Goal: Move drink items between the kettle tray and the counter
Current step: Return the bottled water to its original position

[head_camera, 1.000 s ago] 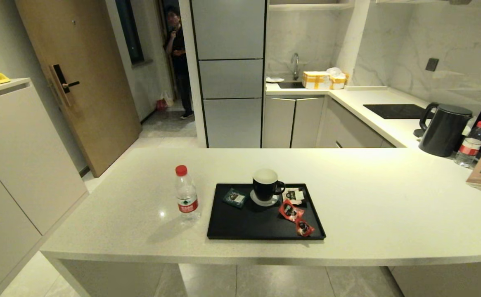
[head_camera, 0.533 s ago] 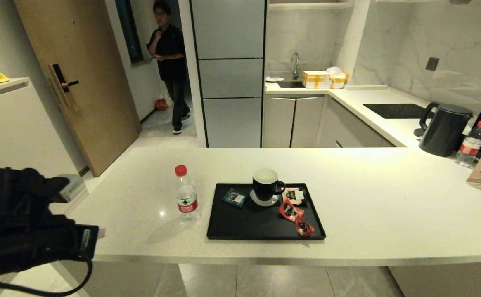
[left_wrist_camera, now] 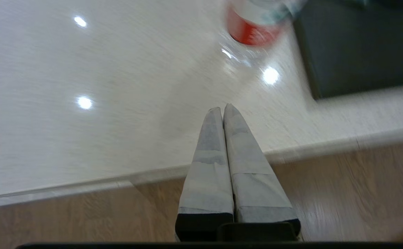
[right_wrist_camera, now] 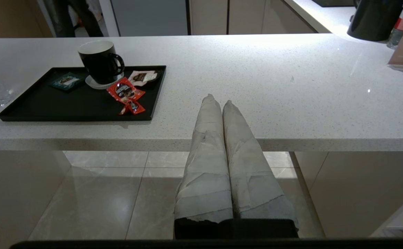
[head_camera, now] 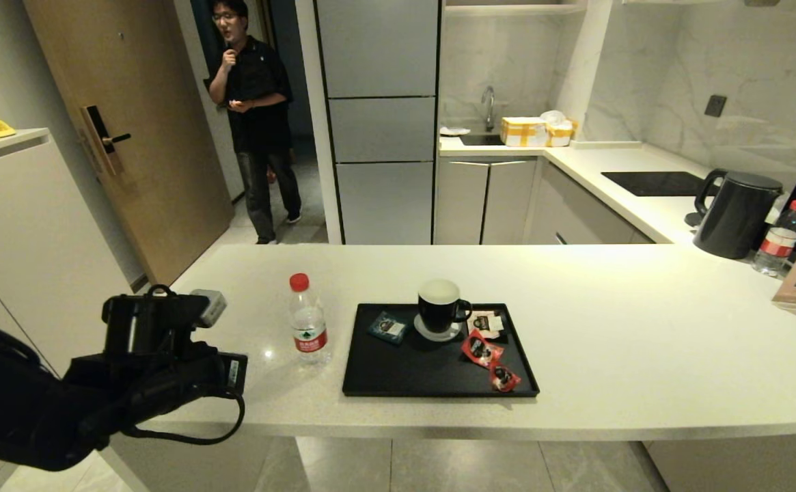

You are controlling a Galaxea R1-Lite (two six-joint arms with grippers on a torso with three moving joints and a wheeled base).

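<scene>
Clear plastic water bottle with red cap (head_camera: 308, 320) is blurry near the left gripper (left_wrist_camera: 223, 108), label unreadable; both it and the right gripper (right_wrist_camera: 218, 100) are pinched closed, holding nothing.

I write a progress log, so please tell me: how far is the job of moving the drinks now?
Nothing looks moved yet. The water bottle stands on the counter beside the kettle tray, and the red sachet lies on the tray. In hand: the left pincer, shut and empty, is at the counter edge near the bottle. The right pincer waits shut, in front of the counter edge. Both transfers remain.
</scene>
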